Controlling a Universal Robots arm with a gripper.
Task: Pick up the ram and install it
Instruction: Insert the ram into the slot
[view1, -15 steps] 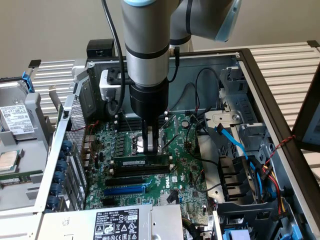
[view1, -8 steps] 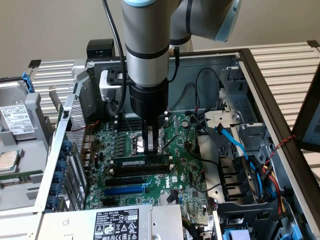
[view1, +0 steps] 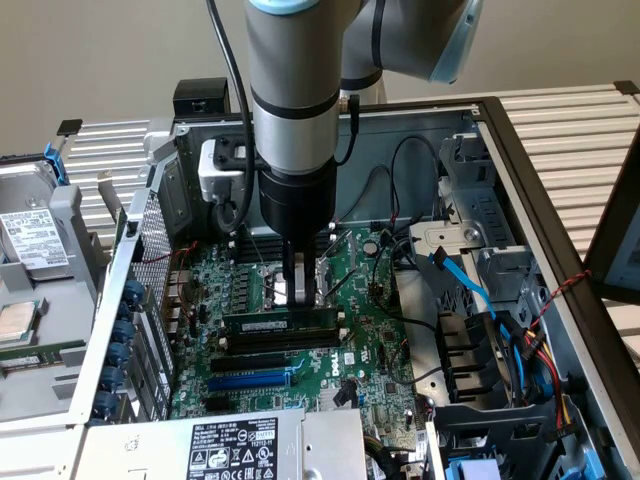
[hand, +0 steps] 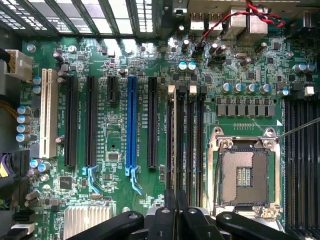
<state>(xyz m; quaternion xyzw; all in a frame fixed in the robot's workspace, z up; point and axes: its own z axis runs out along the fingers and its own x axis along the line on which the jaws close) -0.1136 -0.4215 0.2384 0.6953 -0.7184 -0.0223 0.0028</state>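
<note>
One arm: the grey robot arm (view1: 295, 100) stood vertical at the top centre of the exterior view and reached into an open computer case (view1: 520, 150).
Gripper: the gripper (view1: 303, 288) (hand: 176, 197) hung in the middle of the frame, over the green motherboard (view1: 375, 330).
Fingers: in the wrist view the two dark fingers (hand: 170, 215) were drawn together with almost no gap, and nothing was seen between them.
Ram: the ram (view1: 280, 326) stood on its edge along a memory slot, a little below the centre of the exterior view, its whitish label toward the camera.
Gripper to ram: the tips were just above the ram's upper edge; whether they touched it, I could not tell.
Other slots: the empty black slots (view1: 270, 358) lay just below the ram in the frame, and the blue slot (view1: 250, 380) lower still.
Socket: an open processor socket (hand: 245, 175) sat beside the memory slots.
</note>
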